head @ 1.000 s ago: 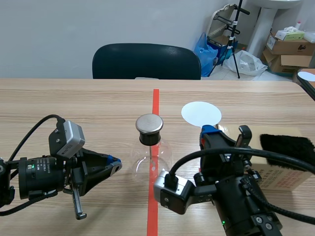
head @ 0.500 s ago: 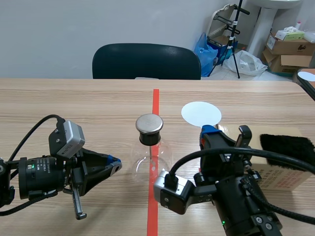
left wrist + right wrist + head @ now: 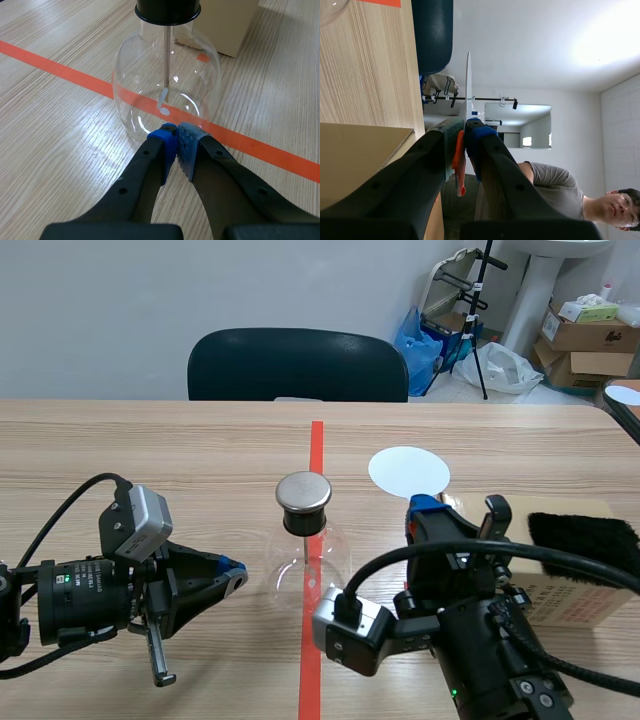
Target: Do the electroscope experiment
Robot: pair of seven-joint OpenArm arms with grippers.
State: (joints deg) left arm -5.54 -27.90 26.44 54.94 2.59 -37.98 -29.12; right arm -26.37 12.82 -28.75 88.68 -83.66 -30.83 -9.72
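1. Electroscope flask (image 3: 303, 550) stands at frame centre on the red tape line (image 3: 317, 440).
2. Left gripper (image 3: 176, 132), jaws together and empty, sits just beside its glass.
3. Right gripper (image 3: 462, 123) clamps the orange handle (image 3: 458, 150) of the white disc (image 3: 408, 471).

Right gripper (image 3: 464, 125): my fingers are covering most of an orange piece (image 3: 458, 150), possibly a handle. The black stopper (image 3: 167, 9) is running off the frame. My right arm (image 3: 480, 640) is masking part of the box (image 3: 580, 595).
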